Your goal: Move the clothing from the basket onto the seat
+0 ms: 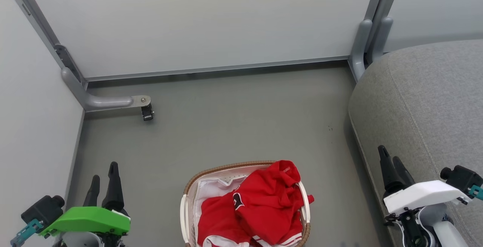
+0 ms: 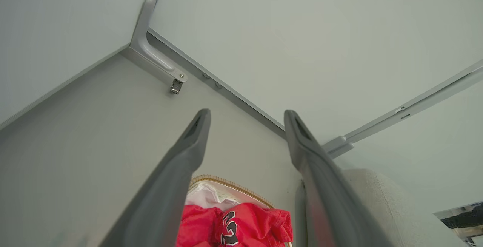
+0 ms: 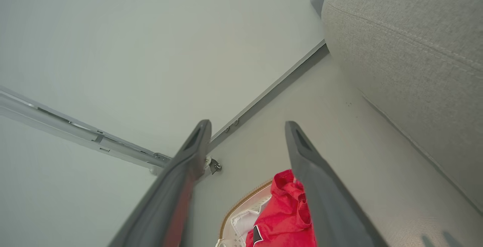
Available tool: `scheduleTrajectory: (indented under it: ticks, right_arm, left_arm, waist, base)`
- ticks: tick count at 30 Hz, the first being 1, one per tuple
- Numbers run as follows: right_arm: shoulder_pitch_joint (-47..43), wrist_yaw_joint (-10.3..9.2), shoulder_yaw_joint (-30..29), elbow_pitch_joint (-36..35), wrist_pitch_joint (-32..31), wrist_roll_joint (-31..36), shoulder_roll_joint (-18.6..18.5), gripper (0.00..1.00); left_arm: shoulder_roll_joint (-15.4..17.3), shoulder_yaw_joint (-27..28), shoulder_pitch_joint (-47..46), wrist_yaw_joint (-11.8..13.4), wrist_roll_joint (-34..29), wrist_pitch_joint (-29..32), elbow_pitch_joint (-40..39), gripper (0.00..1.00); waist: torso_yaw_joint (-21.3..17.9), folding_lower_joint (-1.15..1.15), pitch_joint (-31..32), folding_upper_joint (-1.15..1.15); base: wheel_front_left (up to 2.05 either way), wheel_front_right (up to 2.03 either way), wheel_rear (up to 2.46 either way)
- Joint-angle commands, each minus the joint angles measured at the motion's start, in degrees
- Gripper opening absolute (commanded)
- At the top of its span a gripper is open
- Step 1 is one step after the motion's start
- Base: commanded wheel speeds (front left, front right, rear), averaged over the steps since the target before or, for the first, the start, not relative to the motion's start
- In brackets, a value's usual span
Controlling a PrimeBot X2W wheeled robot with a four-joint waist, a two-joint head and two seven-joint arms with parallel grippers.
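- Pale wall panels [image 1: 211, 24] in a grey metal frame closed off the far side and the left of the grey floor [image 1: 241, 126].
- A frame foot [image 1: 113, 102] with a small caster [image 1: 147, 114] jutted onto the floor at far left, well apart from the basket [image 1: 226, 169].
- A grey post [image 1: 371, 39] stood in the far corner, just beside the far end of the seat [image 1: 426, 99].
- A strip of floor lay between the basket and the seat.
- The left fingers [image 1: 113, 186] stood to the left of the basket, apart from it. They were spread wide and empty.
- The right fingers [image 1: 385, 164] hung over the seat's near edge in the head view, likewise parted and gripping nothing.
- The clothing [image 1: 264, 205] lay in the basket as a crumpled red heap. It filled the right and near part and spilled over the right rim.
- A black number outlined in white showed on one fold, and striped trim showed at the near edge.
- A white liner [image 1: 215, 186] showed at the basket's far left, under its brown woven-look rim.
- The seat was grey fabric with a rounded edge and a stitched seam.
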State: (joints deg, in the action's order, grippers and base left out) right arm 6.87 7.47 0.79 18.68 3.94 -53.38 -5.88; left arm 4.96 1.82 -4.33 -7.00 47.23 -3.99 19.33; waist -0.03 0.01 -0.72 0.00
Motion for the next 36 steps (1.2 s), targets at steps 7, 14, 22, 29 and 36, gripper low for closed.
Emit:
scheduleTrajectory:
  ticks: [7,14,22,29,36]
  right_arm:
    - [1.5,0.01,0.4,1.1,1.7,8.8,-0.7,1.0]
    - [1.8,0.02,1.1,3.0,2.9,15.5,-0.9,1.0]
    - [1.5,0.02,1.9,4.0,4.2,21.7,-1.1,1.0]
    - [1.9,0.02,2.3,4.6,5.3,26.6,-1.2,1.0]
    - [2.0,0.02,2.4,5.0,6.2,31.4,-1.2,1.0]
  left_arm:
    - [1.5,-1.3,-0.9,0.9,-7.4,-1.7,0.8,1.0]
    - [2.1,-2.7,-0.8,1.4,-12.5,-2.9,2.4,1.0]
    - [2.7,-4.4,-0.8,1.9,-17.8,-4.2,3.6,1.0]
    - [3.0,-4.9,-0.8,2.7,-21.7,-5.2,4.0,1.0]
    - [3.0,-5.2,-0.6,3.1,-25.3,-6.2,4.3,1.0]
  waist:
    - [0.1,-0.01,0.0,0.0]
    - [0.0,-0.01,0.0,0.0]
    - [0.1,-0.01,-0.2,0.0]
    - [0.1,-0.01,-0.4,0.0]
    - [0.0,-0.01,-0.6,0.0]
  base:
    - [0.0,0.0,0.0]
    - [0.0,0.0,0.0]
    - [0.0,0.0,0.0]
    - [0.0,0.0,0.0]
    - [0.0,0.0,0.0]
